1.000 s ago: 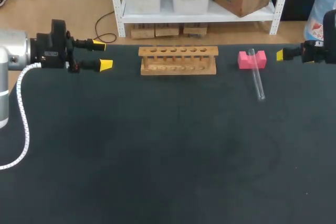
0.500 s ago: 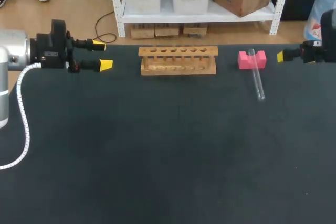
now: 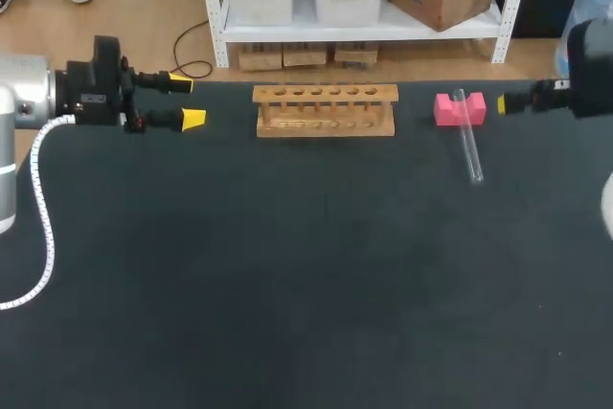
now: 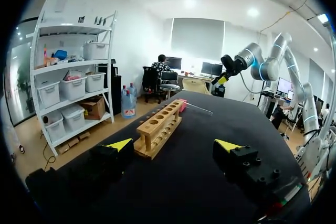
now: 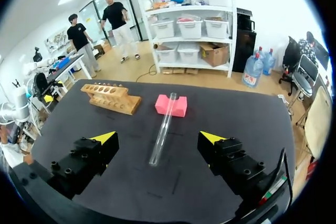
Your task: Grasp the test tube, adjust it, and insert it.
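Observation:
A clear test tube [image 3: 468, 146] lies on the black table, its far end propped on a pink block [image 3: 460, 108]. To their left stands a wooden rack [image 3: 326, 110] with a row of holes. My right gripper [image 3: 505, 102] hovers open just right of the pink block. In the right wrist view the test tube [image 5: 166, 114] lies ahead of the open right gripper [image 5: 157, 138], roughly in line with the gap, with the pink block [image 5: 171, 106] beyond. My left gripper [image 3: 187, 101] stands open left of the rack. In the left wrist view the left gripper [image 4: 173, 145] faces the rack [image 4: 160, 127].
The table's far edge [image 3: 431, 82] runs just behind the rack and the pink block. The dark table surface [image 3: 306, 265] stretches wide toward the front. A white coiled cable [image 3: 40, 208] hangs from my left arm over the table's left side.
My right gripper has edged slightly left toward the pink block, and its arm has turned a little. The left arm, tube, block and rack have not moved.

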### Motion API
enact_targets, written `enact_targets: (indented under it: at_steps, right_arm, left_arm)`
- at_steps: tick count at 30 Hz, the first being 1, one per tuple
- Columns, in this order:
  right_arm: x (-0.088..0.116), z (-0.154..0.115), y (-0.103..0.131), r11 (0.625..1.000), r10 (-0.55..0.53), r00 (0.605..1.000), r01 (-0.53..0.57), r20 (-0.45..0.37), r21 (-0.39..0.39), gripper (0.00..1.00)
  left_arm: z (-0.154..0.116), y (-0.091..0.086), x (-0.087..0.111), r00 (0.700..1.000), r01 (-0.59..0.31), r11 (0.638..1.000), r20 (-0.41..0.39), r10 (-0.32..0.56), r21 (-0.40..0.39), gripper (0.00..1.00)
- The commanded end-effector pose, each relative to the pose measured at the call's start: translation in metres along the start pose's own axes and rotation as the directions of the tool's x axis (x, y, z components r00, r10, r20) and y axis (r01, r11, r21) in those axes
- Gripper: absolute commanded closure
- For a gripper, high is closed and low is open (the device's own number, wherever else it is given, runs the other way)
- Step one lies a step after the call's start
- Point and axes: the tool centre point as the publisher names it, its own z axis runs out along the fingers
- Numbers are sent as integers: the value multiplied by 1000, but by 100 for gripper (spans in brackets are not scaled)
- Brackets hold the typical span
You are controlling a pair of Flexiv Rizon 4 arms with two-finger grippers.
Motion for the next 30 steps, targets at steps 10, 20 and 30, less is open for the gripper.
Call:
enact_targets:
  at_steps: [10, 20, 30]
  right_arm:
    - [2, 27, -2, 927, -30, 999, 12, 40, 374, 0]
    - [3, 51, 7, 925, -42, 998, 21, 47, 379, 0]
    - [10, 76, 11, 937, -55, 998, 44, 22, 346, 0]
  left_arm:
    - [0, 0, 1, 1000, -3, 1000, 5, 3, -1, 0]
    - [0, 0, 1, 1000, -3, 1000, 5, 3, -1, 0]
    - [0, 0, 1, 1000, -3, 1000, 5, 3, -1, 0]
